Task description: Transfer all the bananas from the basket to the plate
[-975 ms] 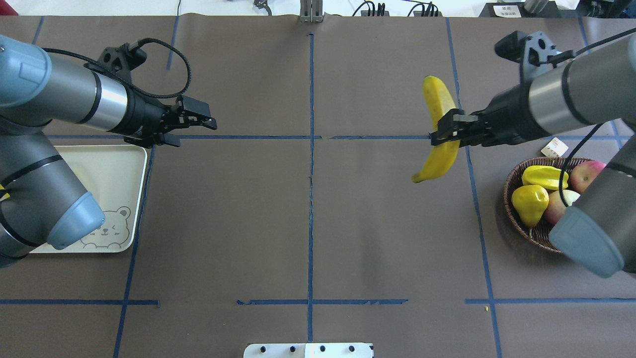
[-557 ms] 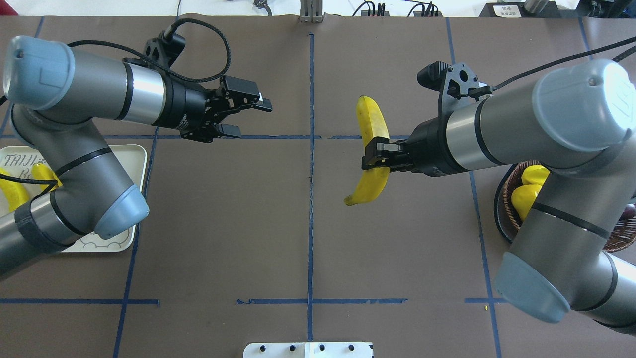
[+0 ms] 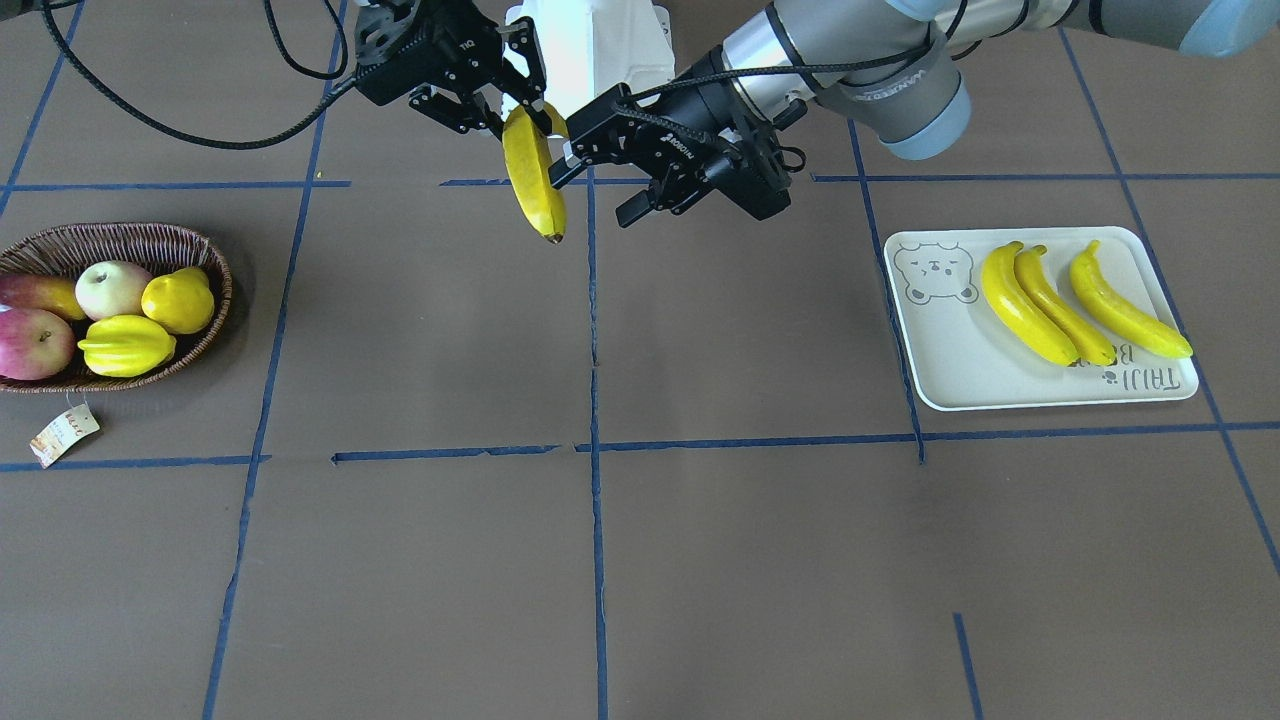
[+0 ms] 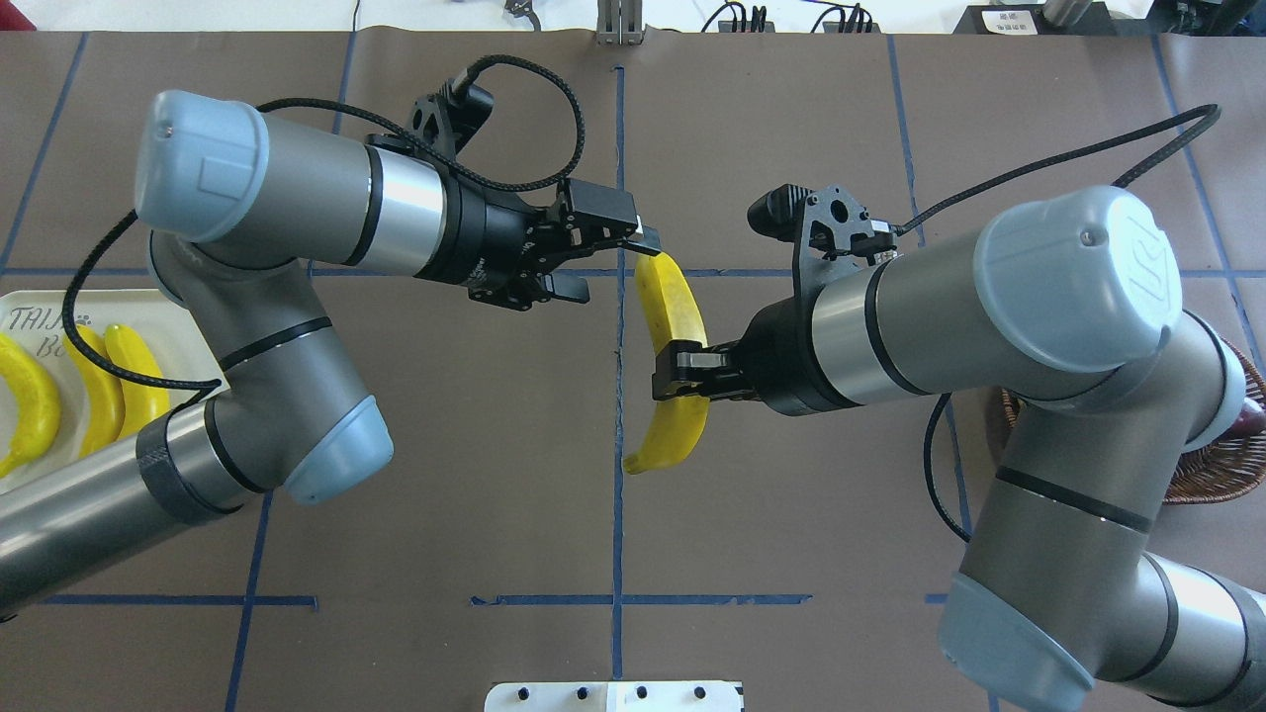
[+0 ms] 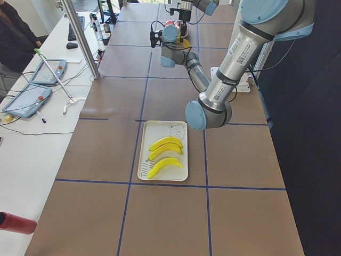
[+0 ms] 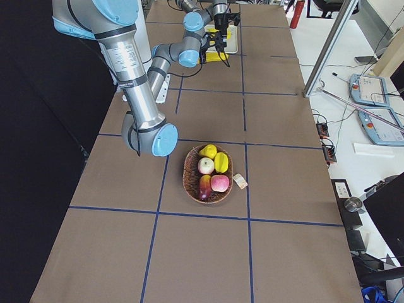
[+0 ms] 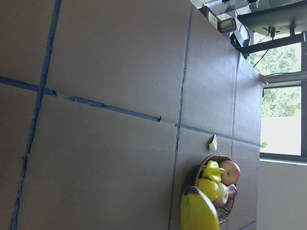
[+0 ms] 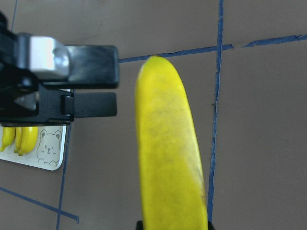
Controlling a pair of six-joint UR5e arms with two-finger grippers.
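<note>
My right gripper (image 4: 680, 378) is shut on a long yellow banana (image 4: 673, 316) and holds it in the air over the table's middle line. It also shows in the front-facing view (image 3: 508, 108) with the banana (image 3: 535, 185) hanging down. My left gripper (image 4: 618, 265) is open, right beside the banana's far end. In the right wrist view its fingers (image 8: 91, 60) stand just left of the banana's tip (image 8: 158, 72), apart from it. Three bananas (image 3: 1060, 300) lie on the cream plate (image 3: 945, 365). The wicker basket (image 3: 120, 233) holds no banana.
The basket holds apples (image 3: 110, 288), a starfruit (image 3: 125, 345) and a yellow pear-like fruit (image 3: 180, 300); its paper tag (image 3: 62, 433) lies in front. Blue tape lines cross the brown table. A white mount (image 4: 613, 696) sits at the near edge.
My right arm has carried the banana leftward to the centre line. My left arm has swung right from the plate, and its open gripper now stands at the banana's far end.
</note>
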